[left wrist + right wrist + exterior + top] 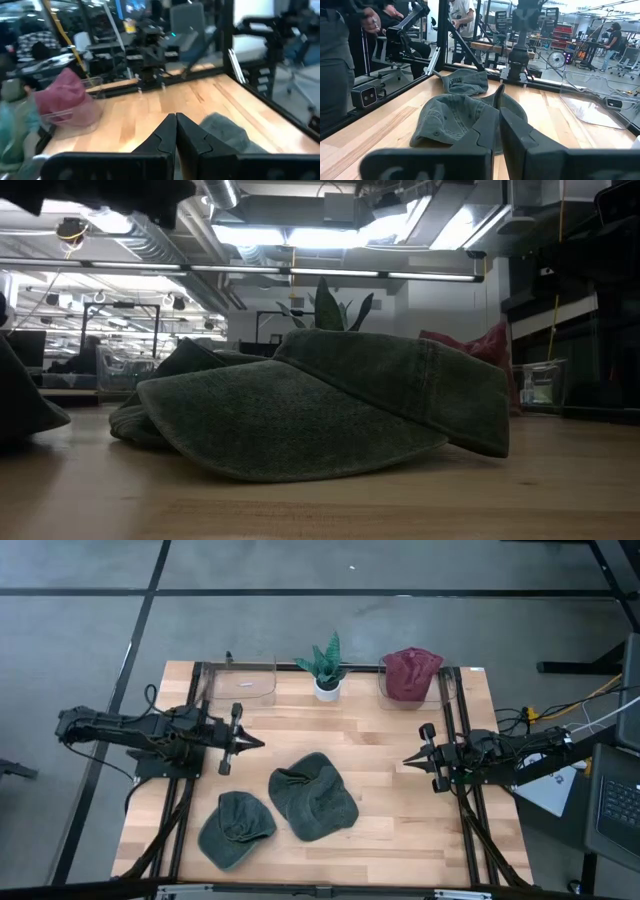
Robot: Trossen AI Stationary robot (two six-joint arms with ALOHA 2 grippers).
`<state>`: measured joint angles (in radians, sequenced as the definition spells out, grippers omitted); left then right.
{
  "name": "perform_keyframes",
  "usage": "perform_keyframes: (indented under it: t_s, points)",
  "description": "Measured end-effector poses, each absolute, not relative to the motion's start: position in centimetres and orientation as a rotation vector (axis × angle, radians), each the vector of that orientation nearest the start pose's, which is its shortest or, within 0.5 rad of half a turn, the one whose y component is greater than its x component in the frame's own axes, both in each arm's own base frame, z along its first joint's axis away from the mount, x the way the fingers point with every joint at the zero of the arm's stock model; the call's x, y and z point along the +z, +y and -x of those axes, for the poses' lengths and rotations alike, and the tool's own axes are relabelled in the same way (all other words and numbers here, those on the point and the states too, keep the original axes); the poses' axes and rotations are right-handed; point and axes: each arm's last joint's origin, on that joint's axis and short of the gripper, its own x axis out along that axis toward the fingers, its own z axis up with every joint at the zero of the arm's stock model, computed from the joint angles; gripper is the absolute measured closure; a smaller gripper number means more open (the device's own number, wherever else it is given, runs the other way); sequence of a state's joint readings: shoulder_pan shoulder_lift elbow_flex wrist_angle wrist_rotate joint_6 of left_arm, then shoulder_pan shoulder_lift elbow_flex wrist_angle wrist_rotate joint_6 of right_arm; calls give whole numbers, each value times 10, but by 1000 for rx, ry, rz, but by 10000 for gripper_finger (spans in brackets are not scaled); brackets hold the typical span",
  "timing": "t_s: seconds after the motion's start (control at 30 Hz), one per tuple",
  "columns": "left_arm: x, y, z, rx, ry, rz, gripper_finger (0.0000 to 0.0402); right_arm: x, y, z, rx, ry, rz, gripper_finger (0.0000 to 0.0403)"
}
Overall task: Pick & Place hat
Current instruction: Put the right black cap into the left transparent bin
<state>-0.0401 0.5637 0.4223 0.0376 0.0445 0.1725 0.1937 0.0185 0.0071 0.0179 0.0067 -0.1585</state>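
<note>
Wooden table with two hats, plant

Two green hats of washed, matt cloth were laid on a table of pale, smooth-finished wood planks.

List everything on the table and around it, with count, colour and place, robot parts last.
Green hats: 2, dark green; larger one at the table's middle front, smaller one at the front left.
Red hat: 1, maroon, in the clear bin at back right.
Empty clear bin: 1, transparent, back left.
Potted plant: 1, green leaves in a white pot, back centre.
Table: 1, light wood.
People: at least two, beyond the table in the right wrist view.
Left gripper: 1, dark, shut, left side.
Right gripper: 1, dark, shut, right side.
</note>
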Motion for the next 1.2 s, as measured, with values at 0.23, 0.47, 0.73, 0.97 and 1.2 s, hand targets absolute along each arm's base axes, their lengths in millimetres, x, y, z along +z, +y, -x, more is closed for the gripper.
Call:
perform_keyframes:
  t_s: [0.23,0.47,0.73,0.97,1.2]
  points:
    - [267,-22,-166,-182,189,-288,398,166,19,-97,186,-21,157,377]
    - [270,-42,-195,-285,295,-405,397,166,19,-97,186,-21,157,377]
    - [268,-67,-237,-281,494,-405,397,166,19,-97,186,-21,157,377]
    - [271,-96,-271,-352,635,-415,382,166,19,-97,186,-21,157,377]
    - [273,-125,-298,-403,692,-476,309,166,19,-97,186,-21,157,377]
